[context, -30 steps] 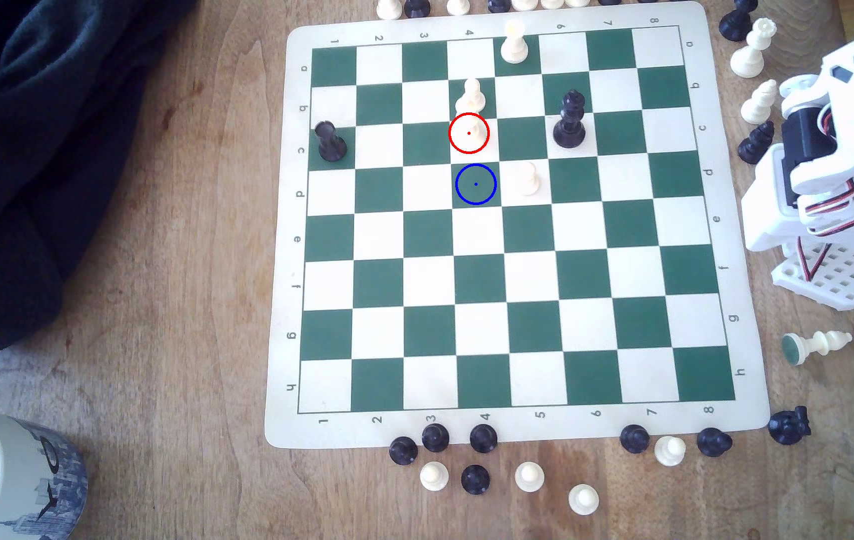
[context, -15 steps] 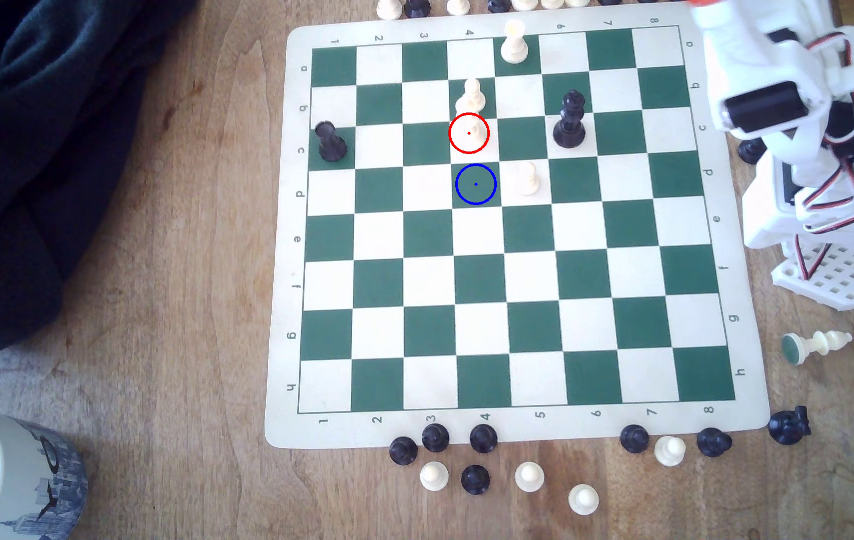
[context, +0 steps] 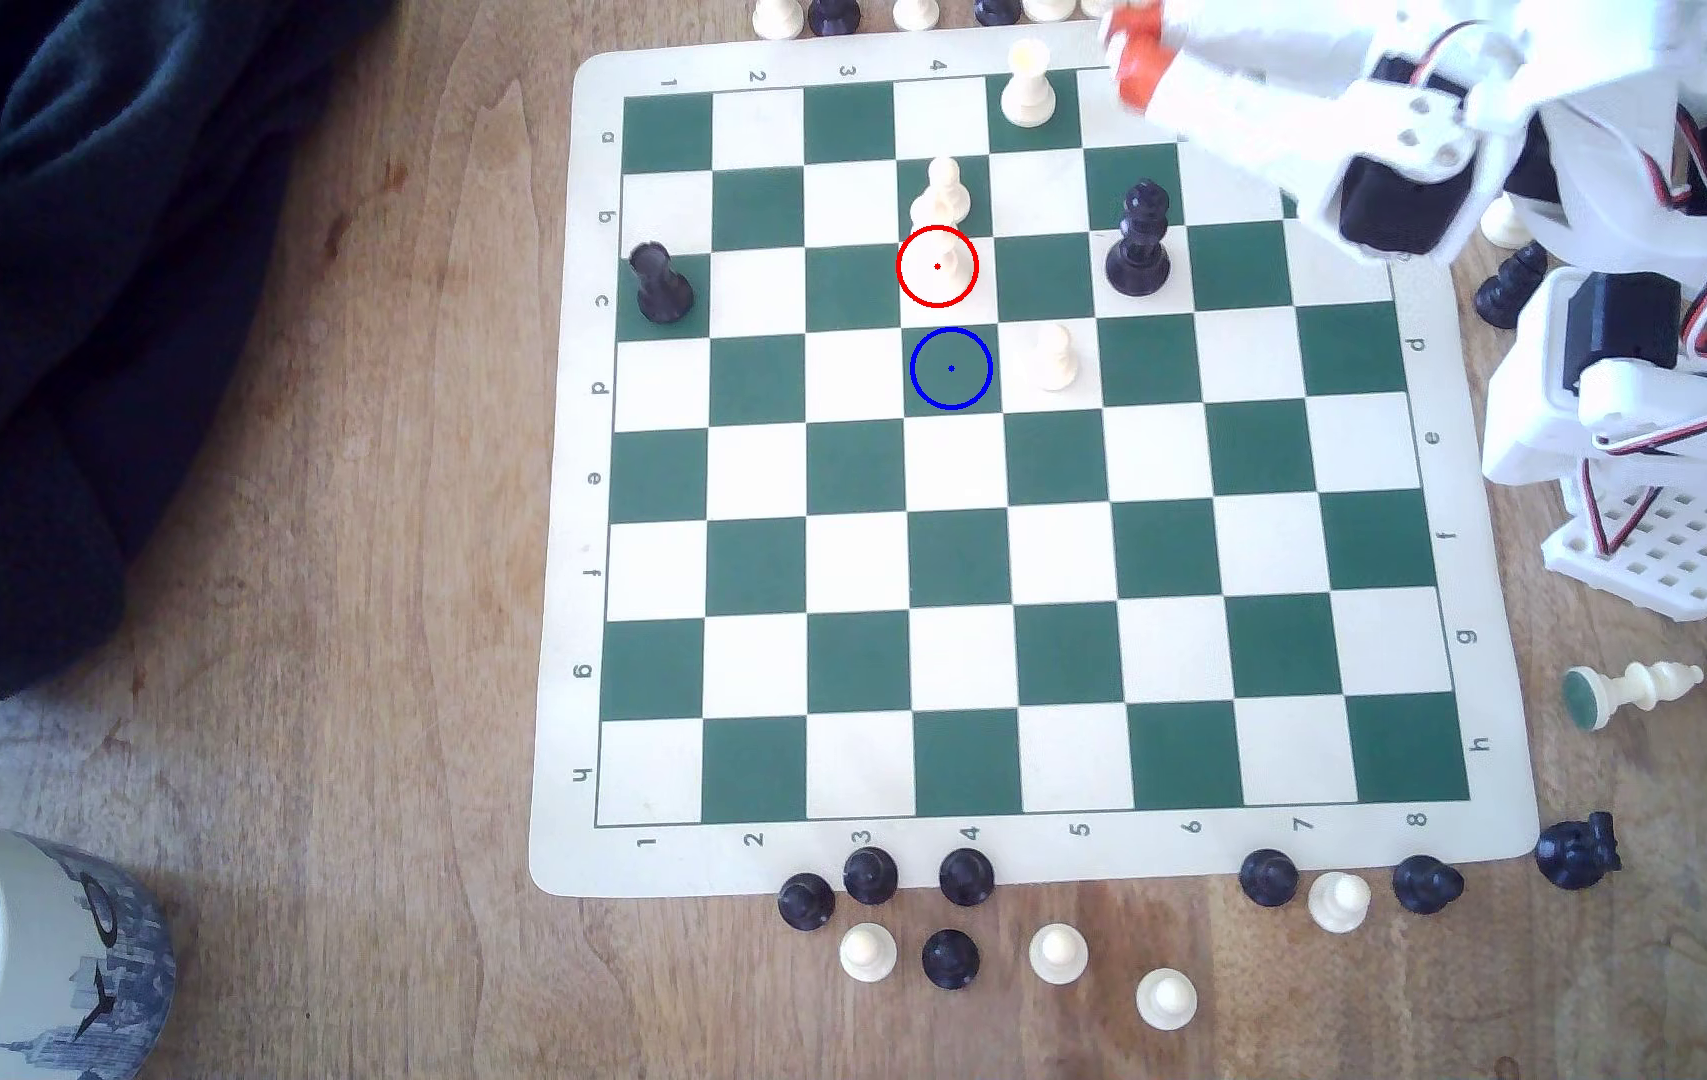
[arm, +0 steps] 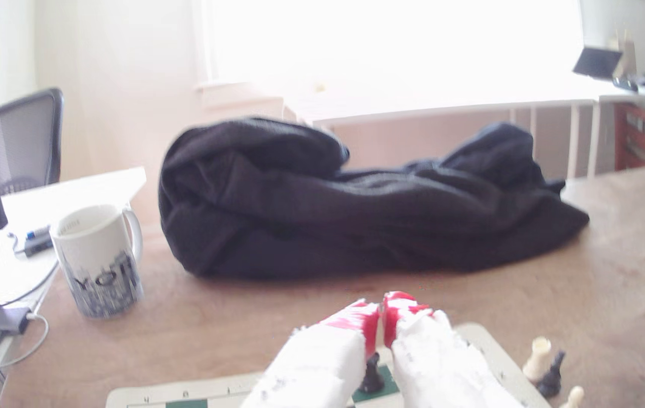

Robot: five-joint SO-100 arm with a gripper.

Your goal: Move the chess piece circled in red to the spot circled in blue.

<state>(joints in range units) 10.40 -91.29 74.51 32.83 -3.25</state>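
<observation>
Pawn point(context: 944, 268) untouched, gripper point(arm: 382, 314) closed, empty

A white 3D-printed robot arm point(context: 1451, 125) with black servo blocks set into its joints, looped red, black and white cables running along its links, and small round screw holes in the shell. Its base point(context: 1659, 550) is a white perforated grid plate with a red clip. The gripper point(arm: 382, 314) carries red-orange fingertips point(arm: 368, 323) on rough white fingers.
</observation>
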